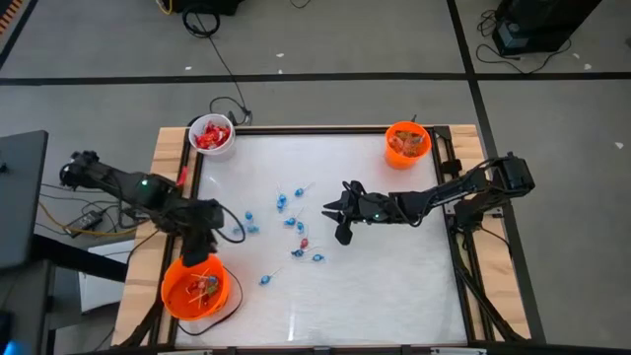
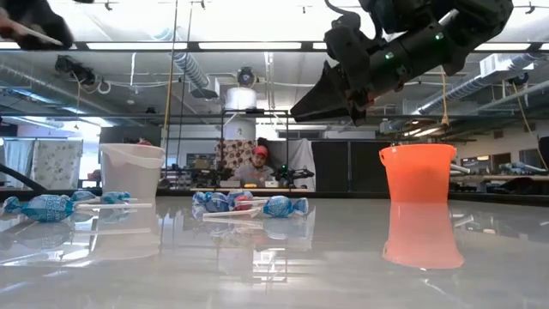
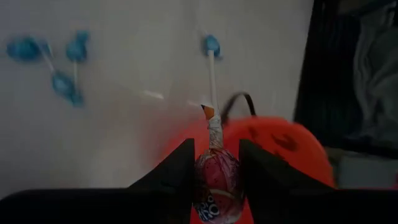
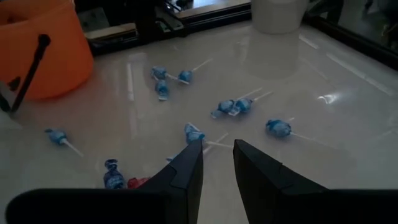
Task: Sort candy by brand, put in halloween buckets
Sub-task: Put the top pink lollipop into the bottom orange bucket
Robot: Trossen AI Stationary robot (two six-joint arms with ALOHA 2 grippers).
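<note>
- Because the left gripper [image 3: 214, 180] is clamped on a pink-wrapped lollipop [image 3: 216, 182] with its stick pointing forward, we read this as a carry: the fingers pinch the candy head so it cannot slip.
- In the high view we see that gripper [image 1: 202, 242] poised over the larger orange bucket [image 1: 195, 288] at the table's near left corner, which already holds similar sweets, so a drop there looks like the step in hand.
- The right gripper [image 4: 217, 163] hangs empty above the table's middle, jaws slightly parted, aimed down at the scatter of blue-wrapped lollipops [image 4: 278, 127], likely choosing its next pick.
- A red-wrapped piece [image 4: 138, 182] lies just beside those fingers.
- The white bucket [image 1: 212, 136] with red packets and the small orange bucket [image 1: 406, 144] stand at the far corners, well apart, one brand each as we judge it.
</note>
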